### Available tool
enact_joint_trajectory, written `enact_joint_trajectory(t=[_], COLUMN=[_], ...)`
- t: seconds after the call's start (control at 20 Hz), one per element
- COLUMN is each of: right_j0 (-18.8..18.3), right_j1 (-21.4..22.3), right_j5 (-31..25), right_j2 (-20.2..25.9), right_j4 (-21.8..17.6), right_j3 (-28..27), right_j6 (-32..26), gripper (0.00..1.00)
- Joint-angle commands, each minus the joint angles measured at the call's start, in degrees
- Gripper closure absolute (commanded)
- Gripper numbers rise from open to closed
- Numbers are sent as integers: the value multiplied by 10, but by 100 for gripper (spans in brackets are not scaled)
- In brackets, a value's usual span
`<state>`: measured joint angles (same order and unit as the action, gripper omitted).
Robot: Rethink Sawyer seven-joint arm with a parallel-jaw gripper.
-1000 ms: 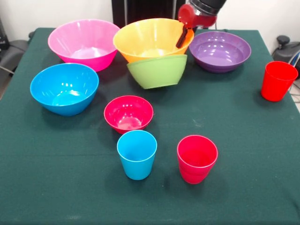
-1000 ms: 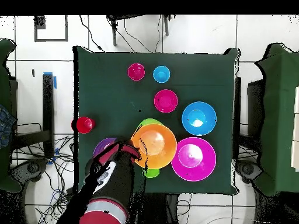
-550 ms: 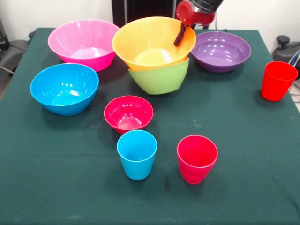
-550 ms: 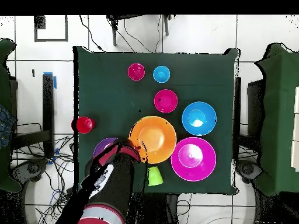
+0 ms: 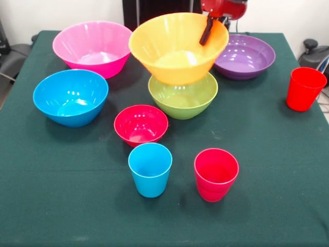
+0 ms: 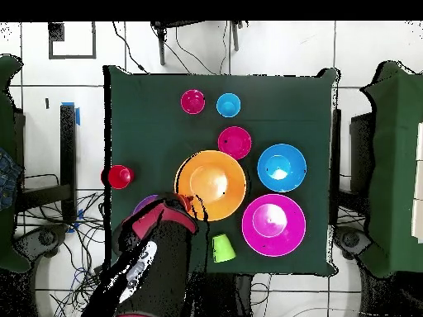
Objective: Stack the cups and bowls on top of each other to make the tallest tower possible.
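The jaws [image 5: 207,32] are clamped on the rim of the big glossy orange plastic bowl [image 5: 177,49], holding it lifted and tilted above the lime green plastic bowl [image 5: 182,96], which sits upright on the green-clothed table [image 5: 267,170] between the pink bowl [image 5: 92,47] and the purple bowl [image 5: 244,55].

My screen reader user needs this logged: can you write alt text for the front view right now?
The pincer grips the rim of the big orange bowl, held lifted above the lime green bowl on the green-clothed table. Pink, blue, purple and small red bowls, a blue cup and two red cups stand apart.
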<state>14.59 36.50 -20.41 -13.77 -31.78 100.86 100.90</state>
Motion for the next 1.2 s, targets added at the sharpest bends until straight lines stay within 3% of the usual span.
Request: enact_joint_trajectory(t=[0.05, 0.6, 0.85, 1.2], right_j0=[5, 36, 59, 47], right_j1=[16, -19, -65, -76], right_j5=[56, 102, 123, 102], right_j2=[42, -6, -42, -33], right_j4=[-33, -53, -48, -30], right_j3=[-44, -59, -85, -83], right_j6=[28, 51, 73, 54], gripper=[100, 100, 100, 100])
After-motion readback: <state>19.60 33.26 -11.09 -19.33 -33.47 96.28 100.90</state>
